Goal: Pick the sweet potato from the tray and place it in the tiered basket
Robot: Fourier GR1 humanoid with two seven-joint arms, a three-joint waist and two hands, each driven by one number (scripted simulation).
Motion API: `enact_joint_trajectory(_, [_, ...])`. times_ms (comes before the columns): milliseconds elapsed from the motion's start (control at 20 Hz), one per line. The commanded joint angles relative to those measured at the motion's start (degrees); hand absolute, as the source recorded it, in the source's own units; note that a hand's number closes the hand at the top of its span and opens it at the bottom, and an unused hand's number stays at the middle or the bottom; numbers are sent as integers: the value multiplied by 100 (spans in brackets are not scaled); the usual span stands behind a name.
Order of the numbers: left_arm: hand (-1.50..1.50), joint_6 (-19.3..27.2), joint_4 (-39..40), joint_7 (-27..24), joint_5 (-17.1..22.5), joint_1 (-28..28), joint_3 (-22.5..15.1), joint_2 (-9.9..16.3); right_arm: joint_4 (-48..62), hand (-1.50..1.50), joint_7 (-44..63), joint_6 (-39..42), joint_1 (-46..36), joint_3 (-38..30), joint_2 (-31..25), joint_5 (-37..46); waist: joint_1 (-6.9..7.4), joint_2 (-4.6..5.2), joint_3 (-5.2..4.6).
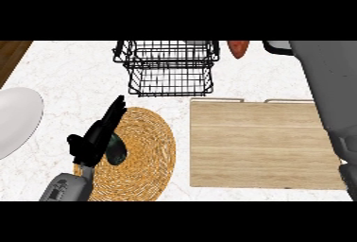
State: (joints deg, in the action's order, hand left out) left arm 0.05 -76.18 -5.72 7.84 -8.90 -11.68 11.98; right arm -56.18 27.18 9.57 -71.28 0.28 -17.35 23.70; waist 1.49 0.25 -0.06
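Observation:
The sweet potato (pixel 238 48), orange-red, shows at the top right, just right of the black wire tiered basket (pixel 167 71), and the picture's upper edge cuts it off. My right forearm (pixel 327 94) runs up the right side. Of my right hand only a dark sliver (pixel 269 46) shows beside the sweet potato, so its grip is hidden. The light wooden tray (pixel 258 146) lies bare at the centre right. My left hand (pixel 94 139) rests open over a round woven mat (pixel 146 151), fingers straight and pointing up.
A dark green object (pixel 117 150) lies on the woven mat, partly behind my left hand. A white plate (pixel 15 120) sits at the left edge. The white marble counter (pixel 70 71) ends in a wooden strip (pixel 10 54) at the top left.

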Motion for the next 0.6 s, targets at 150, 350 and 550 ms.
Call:
enact_joint_trajectory(150, [0, -69, -41, -96, -119, 108, -84, -90, 1625, 150, -243, -671, -979, 26, 801, 359, 101, 44, -2])
enact_joint_trajectory(350, [0, -127, 8, 93, -63, -163, 22, -62, 2586, 150, -404, -552, -1717, -146, 802, 372, 201, 100, -7])
enact_joint_trajectory(550, [0, -265, -8, 53, -5, -159, 64, -27, 3196, 150, -553, -1016, -1920, -273, 1160, 420, 258, 123, -8])
